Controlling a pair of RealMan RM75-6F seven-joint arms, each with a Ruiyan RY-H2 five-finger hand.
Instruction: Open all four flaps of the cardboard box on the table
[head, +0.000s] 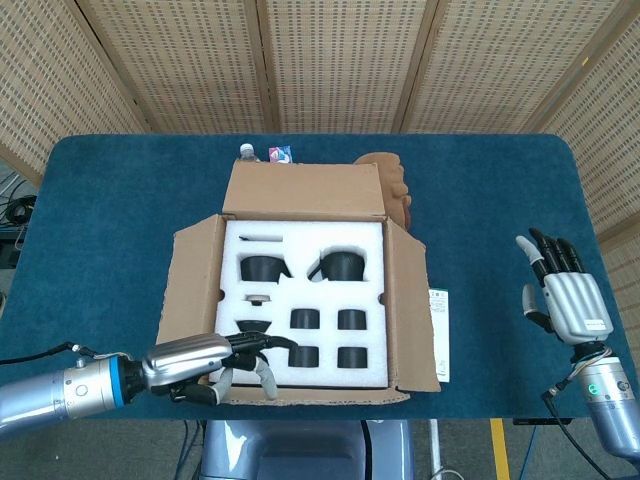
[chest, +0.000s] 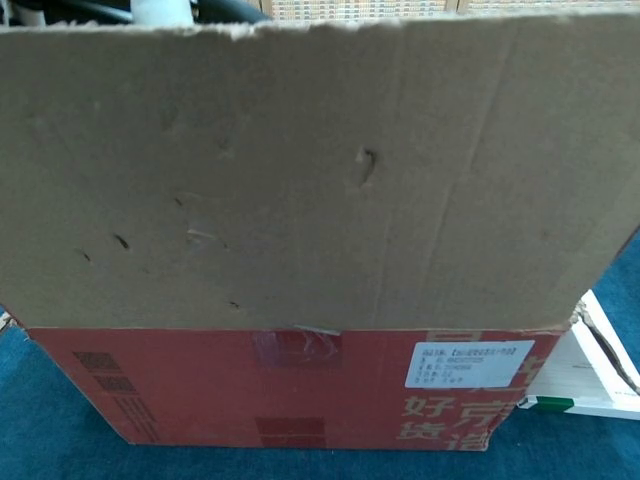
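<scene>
Behind the far side you have a bottle with a white cap, a small colourful packet just beside it, and a brown stuffed toy. A white booklet lies on the blue tablecloth; perforated panels stand behind.

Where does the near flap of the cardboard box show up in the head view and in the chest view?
Head view: near flap is a thin strip along the box's bottom edge, under the left hand.
Chest view: near flap fills the upper picture, tilted toward the camera.
Shared landmark: white booklet right of the box.
</scene>
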